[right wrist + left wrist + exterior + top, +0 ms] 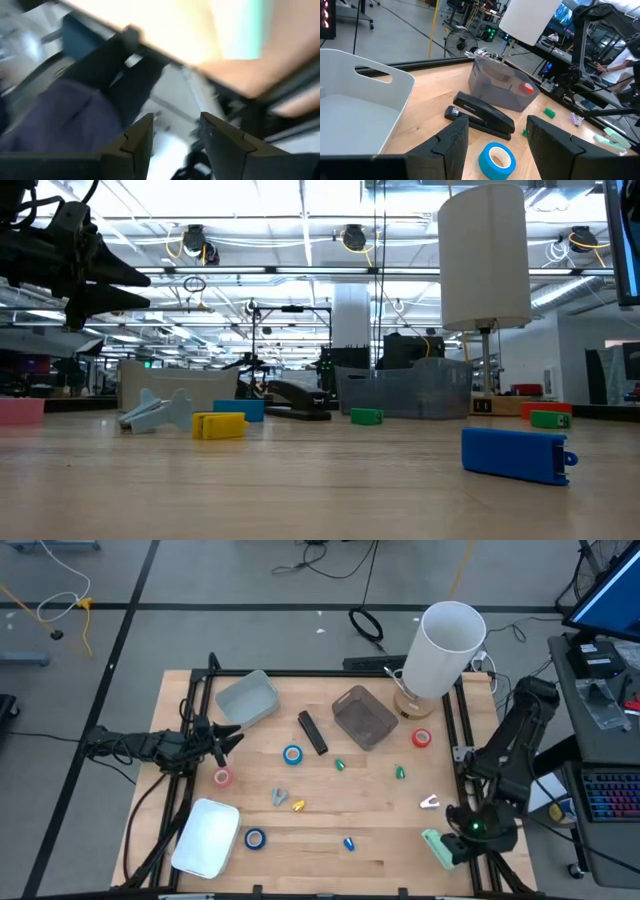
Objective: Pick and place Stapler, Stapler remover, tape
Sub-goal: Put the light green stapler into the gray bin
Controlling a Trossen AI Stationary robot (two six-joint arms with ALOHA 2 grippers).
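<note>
Wooden tabletop (380, 840), framed by dark rails, carries the scatter of task things, and the black stapler (312, 732) near its middle serves as the landmark. It lies with its long axis running from the far side toward the near edge, slightly slanted, just beside the dark grey bin (364, 717).

Blue tape roll (292, 754) sits just beside the stapler's near end, on the side toward the left arm. The left gripper (228, 737) hovers off that same side, fingers part-open and empty, pointing at the roll and stapler; in the left wrist view the roll (497, 160) shows between the two fingers (451, 145) and the stapler (482, 116) lies crosswise just beyond it. So the roll is straight ahead of the fingers and nearer than the stapler (a short forward and downward reach would probably do it).

A pink tape roll (222, 777) lies nearer the table's front than the left gripper, close to it; the light grey bin (247, 699) stands behind the gripper. Bare wood lies between roll and gripper, so the approach looks free.

The right gripper (458, 845) waits well away from the stapler, near the front right corner, fingers part-open and holding nothing visible; a mint-green object (437, 847) lies just beside it. The left arm is clearly nearer.
</note>
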